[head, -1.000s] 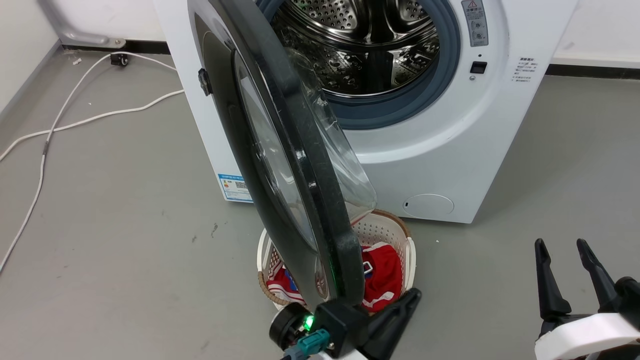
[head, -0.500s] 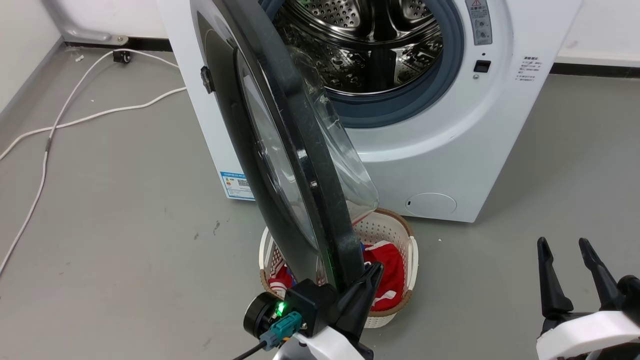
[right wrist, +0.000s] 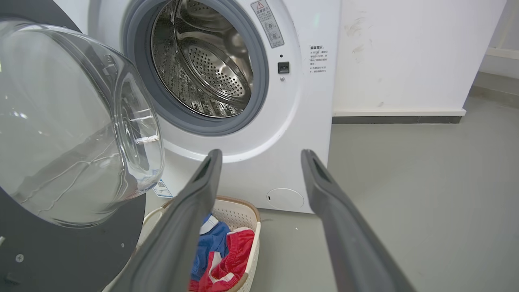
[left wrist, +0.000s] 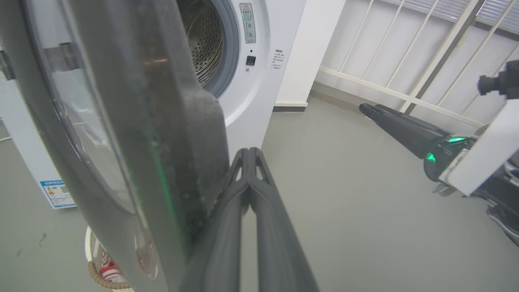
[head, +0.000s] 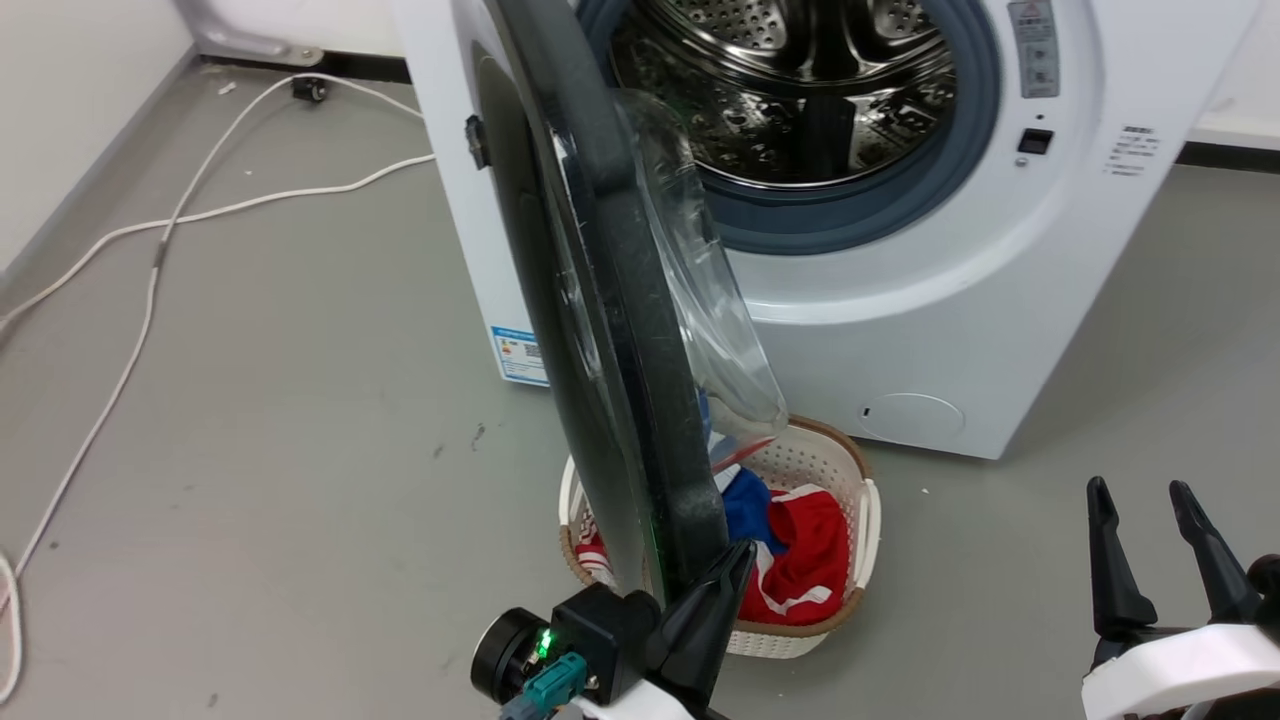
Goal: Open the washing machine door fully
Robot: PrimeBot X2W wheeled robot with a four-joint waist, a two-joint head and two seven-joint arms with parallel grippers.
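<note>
- Two left gripper (left wrist: 248, 153) fingers are pressed together, empty, against the rough black rim of the washing machine door (head: 640, 330).
- Jaws of the right gripper (right wrist: 259, 153) are held wide apart, empty.
- Domed clear glass bowl (right wrist: 69, 121) is seen.

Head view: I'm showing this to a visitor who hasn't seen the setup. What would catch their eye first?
The big black washing machine door stands edge-on through the middle of the picture, its clear glass bowl bulging toward the open steel drum behind it. At the door's lower edge sits the shut left gripper. Just beyond it, on the floor, a white laundry basket holds red and blue clothes.
</note>
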